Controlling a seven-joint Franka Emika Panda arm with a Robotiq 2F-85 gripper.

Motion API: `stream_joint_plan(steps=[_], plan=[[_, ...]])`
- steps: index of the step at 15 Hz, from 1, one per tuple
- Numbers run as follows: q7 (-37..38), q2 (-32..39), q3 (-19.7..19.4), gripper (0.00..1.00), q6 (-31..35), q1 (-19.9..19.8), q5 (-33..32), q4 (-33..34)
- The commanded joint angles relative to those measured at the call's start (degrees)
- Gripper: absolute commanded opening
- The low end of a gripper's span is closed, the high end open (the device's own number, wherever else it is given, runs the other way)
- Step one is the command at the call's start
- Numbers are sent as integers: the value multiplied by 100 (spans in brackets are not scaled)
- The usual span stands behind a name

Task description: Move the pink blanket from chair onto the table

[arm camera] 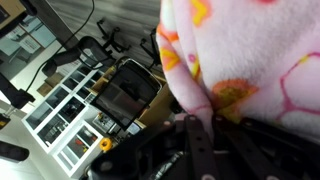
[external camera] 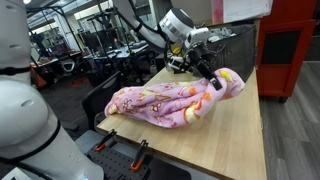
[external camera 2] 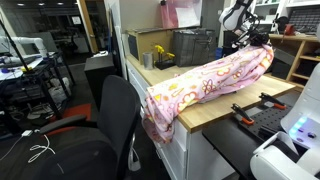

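The pink blanket [external camera: 175, 103] with small yellow and orange figures lies stretched across the light wood table [external camera: 240, 135]. In an exterior view [external camera 2: 205, 82] one end hangs over the table edge beside the black chair [external camera 2: 115, 120]. My gripper [external camera: 212, 82] is shut on the blanket's far end, well above the tabletop. In the wrist view the dark fingers [arm camera: 200, 135] pinch a fold of pink blanket [arm camera: 260, 50] that fills the upper right.
A wire mesh basket [external camera 2: 195, 45] and a yellow object [external camera 2: 160, 55] stand at the table's back. A red cabinet [external camera: 290, 45] stands beyond the table. Clamps [external camera: 120, 150] sit on the black board in front of the table. Office chairs and desks fill the room behind.
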Motion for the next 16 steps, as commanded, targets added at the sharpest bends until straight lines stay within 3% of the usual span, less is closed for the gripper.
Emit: stream_joint_plan(steps=[1,2,4,7,12,16], plan=[[13,-487,201,2,-35,-188,474,-76],[-2,-630,265,31,19,-179,679,-148],[72,-929,389,39,100,-51,891,-325],[331,-1422,704,62,135,240,815,-622],[-74,-2175,1525,99,461,650,1734,-890],[-727,-2368,1937,100,865,876,2006,-898]])
